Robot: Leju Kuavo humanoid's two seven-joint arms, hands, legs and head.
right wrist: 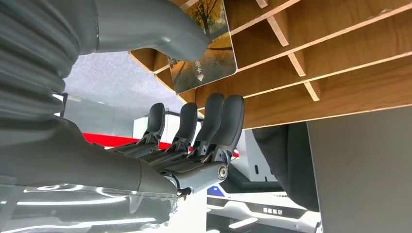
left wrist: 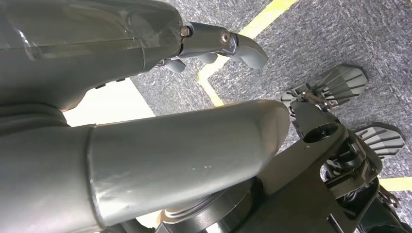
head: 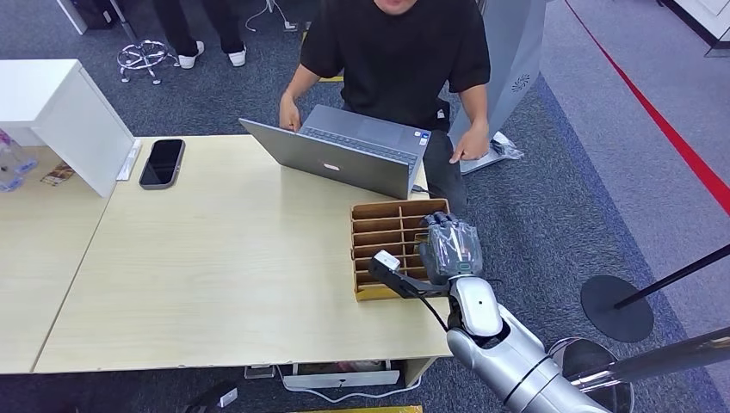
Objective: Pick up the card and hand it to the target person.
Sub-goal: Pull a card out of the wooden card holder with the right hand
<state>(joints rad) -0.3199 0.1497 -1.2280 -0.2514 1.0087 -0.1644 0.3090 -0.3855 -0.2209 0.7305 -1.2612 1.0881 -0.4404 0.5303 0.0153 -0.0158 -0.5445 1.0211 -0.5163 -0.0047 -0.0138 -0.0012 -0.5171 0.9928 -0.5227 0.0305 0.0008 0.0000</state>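
The card [right wrist: 204, 48], printed with autumn trees, stands in a slot of the wooden divider box [right wrist: 340, 73]. That box [head: 387, 225] sits at the table's right edge, just in front of the laptop. My right hand [head: 449, 245] hovers over the box's right side. In the right wrist view the thumb [right wrist: 160, 29] reaches the card's corner, while the dark fingers [right wrist: 214, 121] stretch out apart from the card, so the right hand [right wrist: 194, 126] holds nothing. My left hand [left wrist: 194, 121] hangs above the carpet, fingers apart, empty. The person [head: 396, 52] in a black shirt stands behind the laptop.
An open grey laptop [head: 344, 159] stands on the wooden table [head: 224, 284], with the person's hands at its sides. A black phone [head: 162, 162] lies at the far left beside a white box [head: 69, 112]. Black stand bases and poles [head: 615, 308] stand on the floor to the right.
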